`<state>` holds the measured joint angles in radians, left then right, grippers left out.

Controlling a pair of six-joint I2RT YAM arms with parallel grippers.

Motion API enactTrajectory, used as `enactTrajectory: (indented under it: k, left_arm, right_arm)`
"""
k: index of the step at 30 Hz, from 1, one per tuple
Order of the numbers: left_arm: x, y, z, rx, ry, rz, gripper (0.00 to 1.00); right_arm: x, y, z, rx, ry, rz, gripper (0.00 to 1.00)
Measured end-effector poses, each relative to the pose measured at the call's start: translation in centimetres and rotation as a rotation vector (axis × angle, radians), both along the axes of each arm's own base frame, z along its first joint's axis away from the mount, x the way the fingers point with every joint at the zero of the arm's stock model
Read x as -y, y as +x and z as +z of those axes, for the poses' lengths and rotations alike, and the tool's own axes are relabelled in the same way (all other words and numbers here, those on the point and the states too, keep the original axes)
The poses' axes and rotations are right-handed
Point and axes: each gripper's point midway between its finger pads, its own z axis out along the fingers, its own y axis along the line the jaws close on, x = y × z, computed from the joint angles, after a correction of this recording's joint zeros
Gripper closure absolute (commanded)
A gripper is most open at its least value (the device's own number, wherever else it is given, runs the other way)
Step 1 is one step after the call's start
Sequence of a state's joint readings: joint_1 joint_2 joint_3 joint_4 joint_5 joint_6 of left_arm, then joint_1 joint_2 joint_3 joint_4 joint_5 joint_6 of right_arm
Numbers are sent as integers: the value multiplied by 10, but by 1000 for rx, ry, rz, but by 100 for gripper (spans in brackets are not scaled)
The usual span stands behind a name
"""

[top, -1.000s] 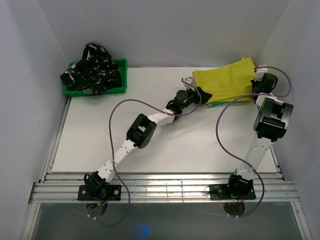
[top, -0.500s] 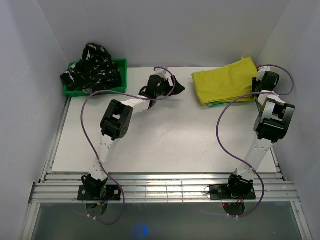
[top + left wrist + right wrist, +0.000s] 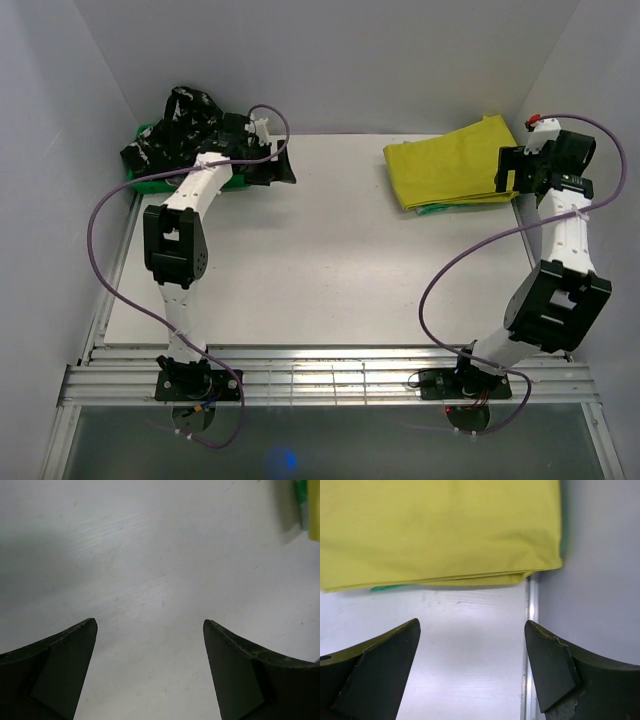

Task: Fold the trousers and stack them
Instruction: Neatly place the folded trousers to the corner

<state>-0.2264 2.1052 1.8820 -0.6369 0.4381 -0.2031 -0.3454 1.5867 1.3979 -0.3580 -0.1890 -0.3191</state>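
Table [image 3: 330,280] centre bare from 6 to 12 o'clock: wide passage. 1–2 o'clock: folded mustard-yellow trousers [image 3: 450,168], side wall [image 3: 600,60] just beyond, gap narrow. 10–11 o'clock: green bin [image 3: 150,182] heaped with black patterned trousers [image 3: 185,125]. Left arm [image 3: 175,235] spans the 9 o'clock edge; right arm [image 3: 565,250] lines the 3 o'clock edge.

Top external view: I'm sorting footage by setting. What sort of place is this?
Likely a lab robot cell: plain white walls enclose a white table, and two cabled robot arms are bolted to its slotted metal edge.
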Motion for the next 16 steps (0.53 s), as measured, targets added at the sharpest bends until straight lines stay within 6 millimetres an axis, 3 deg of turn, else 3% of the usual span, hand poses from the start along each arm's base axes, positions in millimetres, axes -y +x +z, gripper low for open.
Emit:
enactTrajectory:
  k: [3, 5, 8, 11, 13, 16]
  left_arm:
    - [-43, -28, -17, -95, 73, 22, 2]
    - [-60, -50, -26, -148, 104, 25, 2]
    - [-73, -95, -33, -199, 140, 3, 2]
    - [-75, -132, -27, -202, 156, -24, 2]
    - [-75, -147, -20, -175, 166, -38, 2]
    - [-80, -161, -13, -144, 184, -45, 2]
  right_arm:
    - [-39, -29, 20, 2, 56, 126, 10]
    - [-72, -50, 16, -30, 96, 217, 10]
    - [-129, -87, -13, -126, 151, 361, 10]
    - [-180, -126, -47, -232, 180, 502, 10]
    - [-199, -144, -61, -282, 191, 560, 10]
    - [-209, -160, -72, -317, 200, 593, 10]
